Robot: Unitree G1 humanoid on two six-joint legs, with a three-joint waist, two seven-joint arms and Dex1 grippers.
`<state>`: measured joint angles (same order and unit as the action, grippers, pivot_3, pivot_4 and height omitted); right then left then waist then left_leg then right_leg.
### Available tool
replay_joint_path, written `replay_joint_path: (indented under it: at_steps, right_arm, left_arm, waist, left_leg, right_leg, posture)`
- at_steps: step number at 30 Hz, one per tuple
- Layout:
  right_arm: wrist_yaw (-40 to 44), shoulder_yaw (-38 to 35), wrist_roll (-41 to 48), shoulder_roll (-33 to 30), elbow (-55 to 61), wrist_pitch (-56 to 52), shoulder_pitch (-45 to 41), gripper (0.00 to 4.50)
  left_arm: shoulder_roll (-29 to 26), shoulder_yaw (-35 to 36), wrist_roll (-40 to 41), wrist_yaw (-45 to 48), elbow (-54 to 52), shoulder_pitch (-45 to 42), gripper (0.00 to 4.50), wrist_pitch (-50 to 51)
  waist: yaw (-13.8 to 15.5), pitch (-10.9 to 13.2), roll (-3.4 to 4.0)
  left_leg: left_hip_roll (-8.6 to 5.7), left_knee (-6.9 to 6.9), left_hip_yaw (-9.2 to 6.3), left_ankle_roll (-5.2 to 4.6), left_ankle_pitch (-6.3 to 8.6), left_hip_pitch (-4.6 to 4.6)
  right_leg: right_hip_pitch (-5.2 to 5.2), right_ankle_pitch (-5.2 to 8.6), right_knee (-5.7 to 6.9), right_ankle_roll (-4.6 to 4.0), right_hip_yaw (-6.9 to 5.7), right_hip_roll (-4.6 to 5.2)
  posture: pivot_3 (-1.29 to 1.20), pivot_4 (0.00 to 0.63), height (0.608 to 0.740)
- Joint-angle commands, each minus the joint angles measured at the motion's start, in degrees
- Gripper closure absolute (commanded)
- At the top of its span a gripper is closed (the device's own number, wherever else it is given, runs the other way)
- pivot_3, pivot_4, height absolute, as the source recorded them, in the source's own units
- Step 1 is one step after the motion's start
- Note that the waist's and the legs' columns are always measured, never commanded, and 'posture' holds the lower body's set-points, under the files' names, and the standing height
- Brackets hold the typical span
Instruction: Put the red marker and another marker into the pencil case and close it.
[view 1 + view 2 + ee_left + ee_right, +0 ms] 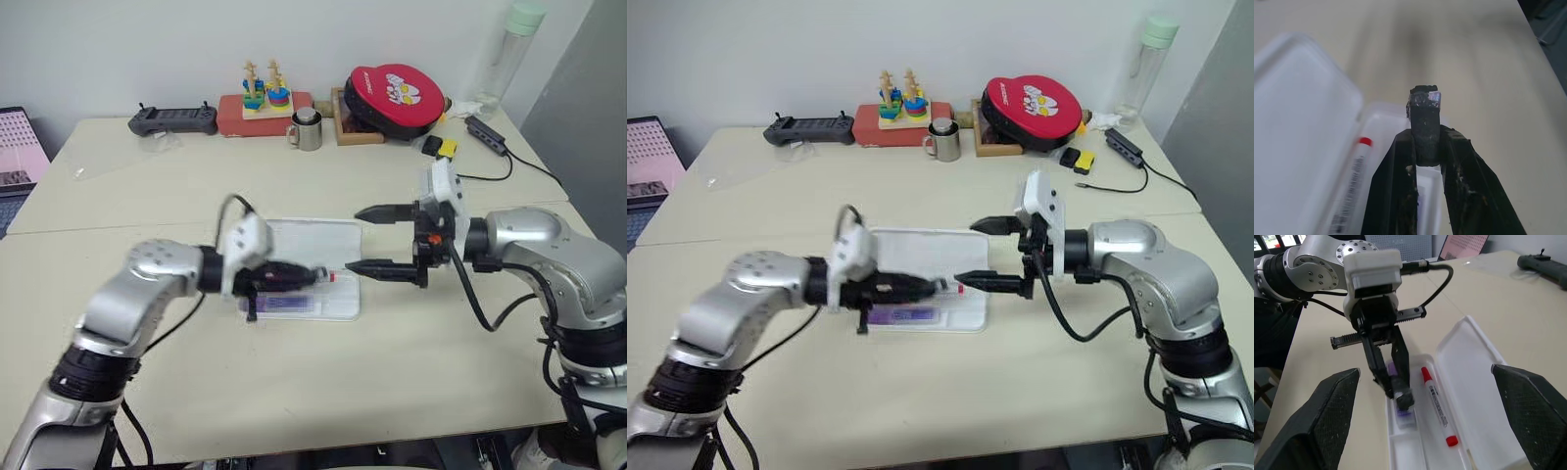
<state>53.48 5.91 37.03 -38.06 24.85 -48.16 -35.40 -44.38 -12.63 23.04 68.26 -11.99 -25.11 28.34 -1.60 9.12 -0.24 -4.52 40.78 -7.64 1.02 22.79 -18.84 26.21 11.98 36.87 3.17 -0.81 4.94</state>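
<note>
A: Nearest first. What's the left gripper doing?

B: Its fingers are clenched on a dark stub, poised over the case, at its near side. I'd guess it's carried there to be dropped in or cleared off; I can't tell which.

A: And the markers?

B: Both lie in the tray. The purple marker sits in the near trough, right under that gripper. The red marker lies lengthwise beside it, on the far side: slim white barrel with print, red cap, red tail.

A: The right gripper?

B: Fingers spread wide, grasping nothing. It hovers just right of the case, pointing left. Probably waiting there for the lid.

A: The lid?

B: Folded flat on the table on the far side, white, rounded corners. So the filling looks done and the closing isn't.

A: Beyond that?

B: A mug and a controller at the far edge, well apart from the work.
</note>
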Motion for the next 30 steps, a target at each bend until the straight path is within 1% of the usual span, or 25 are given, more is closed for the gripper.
replay_joint_path:
  at_steps: [1, 6, 12, 17, 19, 20, 21, 25, 26, 27, 30]
  right_arm:
    - [-1.7, -0.4, 0.3, -1.1, 4.5, -0.8, 1.6, 0.00]
    - [-4.4, -0.7, 1.3, -0.3, 6.9, -2.3, 3.0, 0.00]
    - [-6.0, -0.7, 2.1, 0.3, 8.4, -3.2, 4.3, 0.00]
    - [-6.1, 0.0, 2.5, -0.1, 9.5, -3.5, 5.9, 0.00]
    - [-6.1, 0.2, 2.3, -0.2, 9.5, -3.4, 6.3, 0.00]
    - [-6.1, 0.3, 2.2, -0.2, 9.5, -3.4, 6.3, 0.00]
    - [-6.2, 0.3, 2.2, -0.3, 9.4, -3.3, 6.3, 0.00]
    - [-6.3, 0.4, 2.1, -0.3, 9.1, -3.1, 6.3, 0.00]
    - [-6.2, 0.4, 2.0, -0.4, 9.1, -3.0, 6.3, 0.00]
    - [-6.2, 0.4, 2.0, -0.4, 9.0, -2.9, 6.3, 0.00]
    - [-6.2, 0.3, 1.8, -0.4, 8.5, -2.5, 6.2, 0.00]
  left_arm:
    - [1.9, -4.0, -3.1, 3.0, 2.9, -2.3, 4.12, -3.6]
    - [5.1, -6.8, -6.3, 3.3, 6.6, -4.6, 4.12, -5.5]
    - [7.5, -7.8, -9.2, 3.1, 10.2, -6.5, 4.12, -6.8]
    - [8.5, -7.9, -10.2, 3.2, 10.1, -6.2, 4.12, -6.3]
    - [8.9, -8.0, -10.2, 3.1, 9.5, -5.8, 3.42, -5.7]
    - [9.0, -7.9, -10.2, 3.1, 9.3, -5.7, 3.32, -5.5]
    - [9.1, -8.0, -10.3, 3.1, 9.1, -5.6, 3.05, -5.4]
    - [9.2, -7.9, -10.5, 3.0, 9.0, -5.7, 2.25, -5.1]
    - [9.4, -7.8, -10.6, 2.8, 9.1, -5.8, 2.11, -5.0]
    - [9.5, -7.8, -10.6, 2.7, 9.1, -5.9, 1.82, -5.0]
    - [9.7, -7.2, -10.3, 2.2, 8.6, -6.2, 1.18, -4.6]
  waist:
    - [0.1, 0.0, 0.00]
    - [0.2, 0.0, -0.02]
    - [0.2, 0.0, -0.02]
    - [0.2, 0.0, -0.02]
    - [0.2, 0.0, -0.02]
    - [0.2, 0.0, -0.02]
    - [0.2, 0.0, -0.02]
    - [0.2, 0.0, -0.02]
    - [0.2, 0.0, -0.02]
    - [0.2, 0.0, -0.02]
    - [0.3, 0.0, -0.03]
  left_leg:
    - [-0.01, 0.00, 0.00, 0.00, 0.00, 0.00]
    - [-0.03, 0.02, -0.02, 0.00, 0.00, -0.02]
    - [-0.03, 0.03, -0.03, 0.00, 0.00, -0.03]
    - [-0.04, 0.04, -0.02, 0.00, 0.00, -0.03]
    - [-0.03, 0.04, -0.04, 0.00, 0.00, -0.02]
    - [-0.04, 0.04, -0.04, 0.00, 0.00, -0.02]
    - [-0.04, 0.04, -0.03, 0.00, 0.00, -0.02]
    - [-0.04, 0.04, -0.03, 0.00, 0.00, -0.02]
    - [-0.04, 0.04, -0.04, 0.00, 0.00, -0.02]
    - [-0.04, 0.04, -0.04, 0.00, 0.00, -0.02]
    - [-0.05, 0.05, -0.04, 0.00, 0.00, -0.02]
  right_leg:
    - [0.00, 0.00, 0.00, 0.00, 0.01, 0.00]
    - [0.01, 0.00, -0.01, 0.00, -0.03, 0.01]
    - [0.00, 0.00, -0.01, 0.00, -0.07, 0.01]
    - [0.00, 0.00, -0.01, 0.00, -0.07, 0.01]
    - [0.00, 0.00, -0.01, 0.00, -0.07, 0.01]
    - [0.00, 0.00, -0.01, 0.00, -0.07, 0.01]
    - [-0.01, 0.00, -0.01, 0.00, -0.06, 0.01]
    - [0.00, 0.00, -0.01, 0.00, -0.07, 0.01]
    - [0.00, 0.00, -0.01, 0.00, -0.07, 0.01]
    - [0.00, 0.00, -0.01, 0.00, -0.07, 0.01]
    - [0.00, 0.00, -0.01, 0.00, -0.08, 0.01]
  posture:
    - [0.00, 0.150, 0.740]
    - [0.00, 0.150, 0.740]
    - [0.00, 0.150, 0.740]
    - [0.00, 0.150, 0.740]
    - [0.00, 0.150, 0.740]
    - [0.00, 0.150, 0.740]
    - [0.00, 0.150, 0.740]
    - [0.00, 0.150, 0.740]
    - [0.00, 0.150, 0.740]
    - [0.00, 0.150, 0.740]
    - [0.00, 0.150, 0.740]
